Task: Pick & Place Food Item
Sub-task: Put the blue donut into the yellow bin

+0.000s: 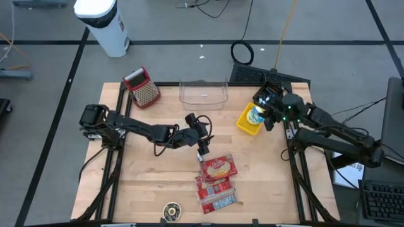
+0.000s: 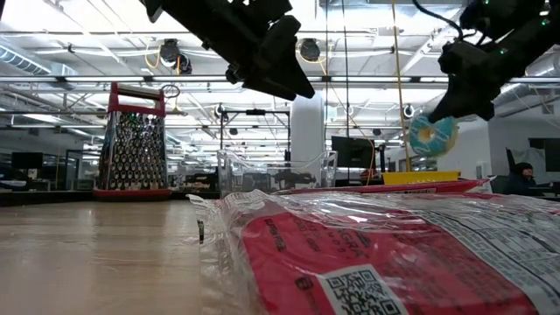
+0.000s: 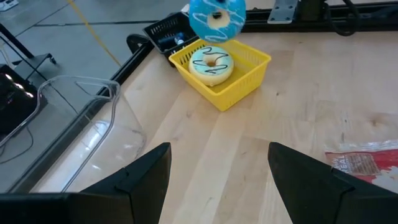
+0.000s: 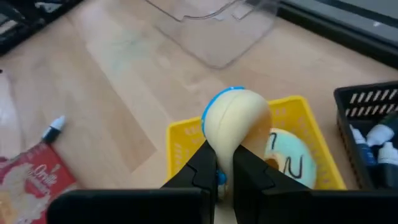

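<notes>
The right gripper (image 4: 225,169) is pinched shut on a blue-iced donut (image 4: 235,121), hanging on edge just above the yellow basket (image 1: 248,121), where a second donut (image 3: 211,64) lies flat. The clear bin (image 1: 203,92) lies well apart, across the table's far edge toward the left arm; I judge the yellow basket the likely drop. The left gripper (image 1: 203,154) hovers wide and empty mid-table over the snack packs (image 1: 217,179)
</notes>
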You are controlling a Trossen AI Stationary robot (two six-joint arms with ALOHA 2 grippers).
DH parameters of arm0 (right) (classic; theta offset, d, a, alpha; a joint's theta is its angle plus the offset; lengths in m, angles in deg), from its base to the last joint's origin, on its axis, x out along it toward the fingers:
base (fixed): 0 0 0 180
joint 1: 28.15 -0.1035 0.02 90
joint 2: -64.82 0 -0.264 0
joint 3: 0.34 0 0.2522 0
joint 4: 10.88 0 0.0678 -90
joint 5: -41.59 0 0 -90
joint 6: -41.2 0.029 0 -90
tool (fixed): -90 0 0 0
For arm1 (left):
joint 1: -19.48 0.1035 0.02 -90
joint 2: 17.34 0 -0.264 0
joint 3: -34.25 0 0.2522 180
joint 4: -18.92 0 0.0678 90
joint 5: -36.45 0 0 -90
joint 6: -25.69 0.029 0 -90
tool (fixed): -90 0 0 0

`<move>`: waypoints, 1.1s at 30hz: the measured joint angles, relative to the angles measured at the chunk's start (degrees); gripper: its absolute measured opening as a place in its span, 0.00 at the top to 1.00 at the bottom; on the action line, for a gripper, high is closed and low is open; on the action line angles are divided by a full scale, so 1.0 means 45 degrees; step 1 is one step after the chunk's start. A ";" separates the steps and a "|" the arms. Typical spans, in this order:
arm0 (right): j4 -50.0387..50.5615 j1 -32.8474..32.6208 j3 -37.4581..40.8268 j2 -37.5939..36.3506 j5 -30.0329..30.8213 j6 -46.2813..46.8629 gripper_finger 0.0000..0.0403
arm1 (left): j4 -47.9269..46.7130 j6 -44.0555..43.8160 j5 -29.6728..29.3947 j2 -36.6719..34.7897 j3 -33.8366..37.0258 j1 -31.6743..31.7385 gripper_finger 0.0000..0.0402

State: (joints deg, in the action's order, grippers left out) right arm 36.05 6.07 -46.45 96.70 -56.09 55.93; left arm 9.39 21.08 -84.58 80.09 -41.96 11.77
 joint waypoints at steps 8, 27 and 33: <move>-0.2551 -0.0005 0.2036 0.0049 -0.0035 0.1084 0.96 | -0.0015 -0.0078 0.0010 0.0000 0.0000 0.0020 0.33; -0.5600 -0.1132 0.4163 0.0189 -0.0488 0.1866 0.94 | -0.0044 -0.0092 0.0023 0.0000 0.0000 0.0020 0.33; -0.5589 -0.1132 0.4203 0.0189 0.0063 0.1313 0.84 | -0.0044 -0.0164 0.0023 0.0000 0.0000 0.0020 0.33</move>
State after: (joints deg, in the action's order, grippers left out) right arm 10.90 0.97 -27.53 97.56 -55.81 61.83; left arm 9.19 20.35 -84.47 80.09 -41.96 11.86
